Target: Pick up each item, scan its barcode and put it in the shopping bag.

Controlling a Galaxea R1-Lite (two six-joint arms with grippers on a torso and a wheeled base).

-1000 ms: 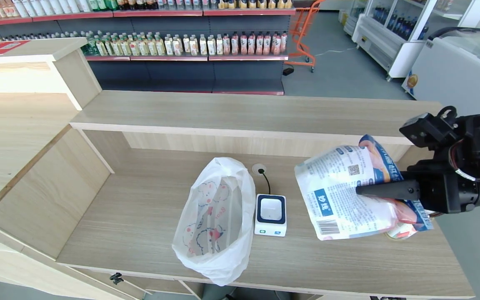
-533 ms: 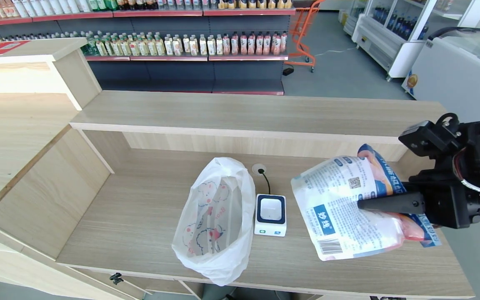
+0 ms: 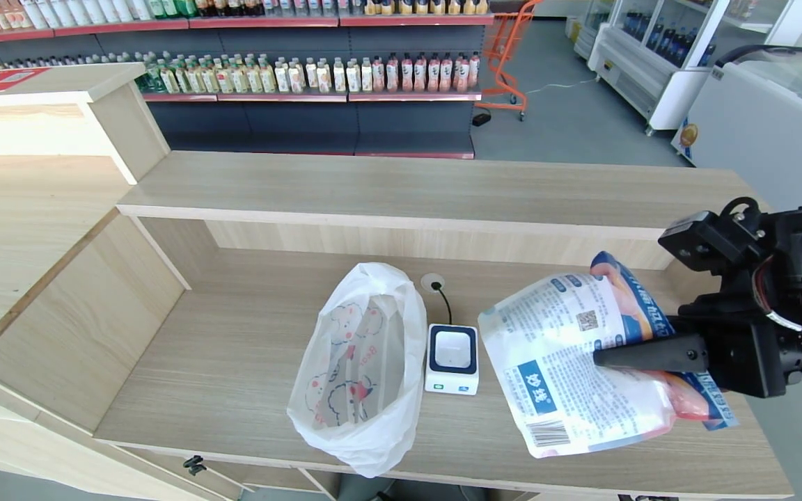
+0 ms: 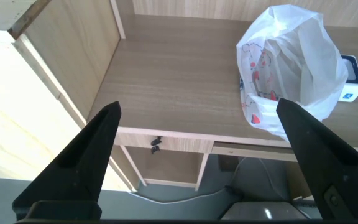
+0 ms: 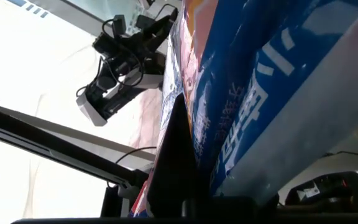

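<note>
Right gripper (image 3: 624, 353) pinches a blue-and-white packet (image 3: 568, 362) by one edge and holds it tilted over the counter (image 3: 234, 362), printed back and barcode facing up. The scanner (image 3: 452, 358) sits just past the packet's free end, with the white shopping bag (image 3: 359, 362) open beyond it. The packet's low corner looks clear of the counter, hard to say. Left gripper (image 4: 199, 109) is spread wide and holds nothing, with the bag ahead of it.

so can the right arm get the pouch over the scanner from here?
Probably yes: right gripper holds the pouch just beside the scanner, nothing between them; shopping bag sits on the scanner's other side.
</note>
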